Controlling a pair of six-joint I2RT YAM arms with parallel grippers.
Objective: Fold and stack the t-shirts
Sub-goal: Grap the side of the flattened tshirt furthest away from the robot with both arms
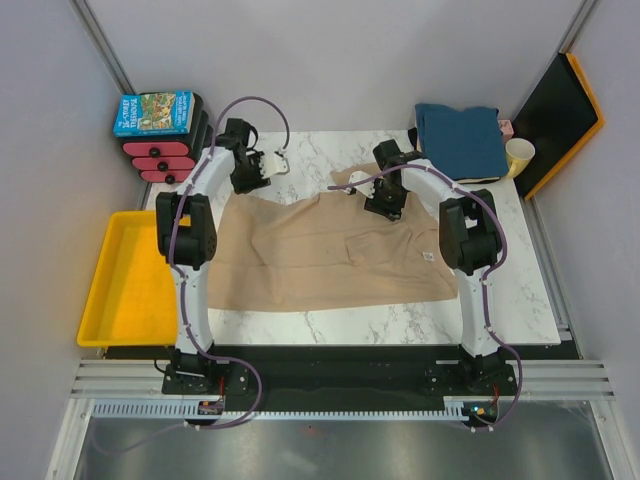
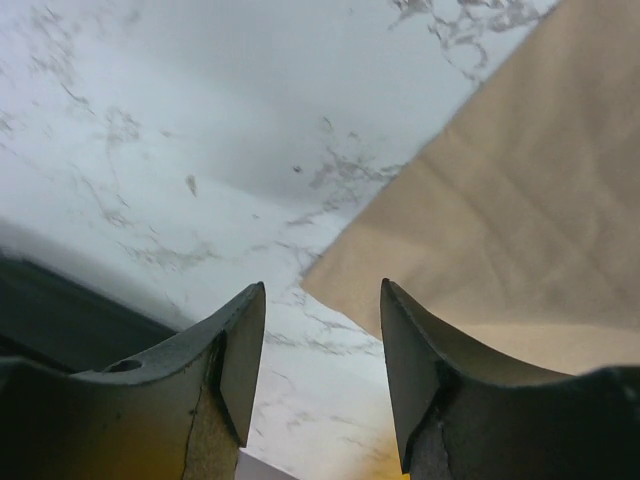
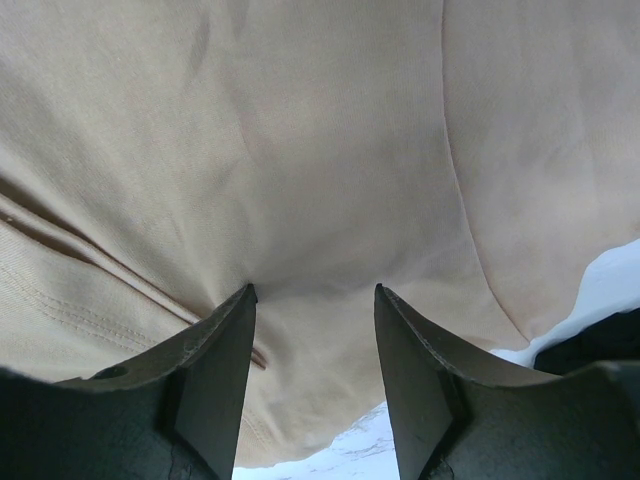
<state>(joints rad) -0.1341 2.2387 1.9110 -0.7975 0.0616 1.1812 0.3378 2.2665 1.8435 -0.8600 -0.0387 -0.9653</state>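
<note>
Your left claw (image 1: 268,165) hangs at the far left of the worktop (image 1: 340,322), by the far-left corner of the tan t-shirt (image 1: 320,255). Its jaws stand well apart and hold nothing. In the left wrist view you see the shirt's corner in the gap, with marble around it.

Your right claw (image 1: 385,205) is low over the far edge of the same shirt, right of the middle. Its jaws are parted about as wide as the left ones, with no fold pinched between them. The right wrist view is filled with tan cloth and a seam running off to the left. You cannot tell from it whether the fingertips touch the cloth or sit just above it.

The tan t-shirt lies spread across the middle of the worktop, partly flattened, with creases and a sleeve bunched under the right claw. A small white label (image 1: 427,256) shows near its right edge. A teal-blue t-shirt (image 1: 460,137) sits folded at the far right corner, beside a pale cup (image 1: 520,156). A yellow tray (image 1: 120,290) lies off the left edge.
</note>
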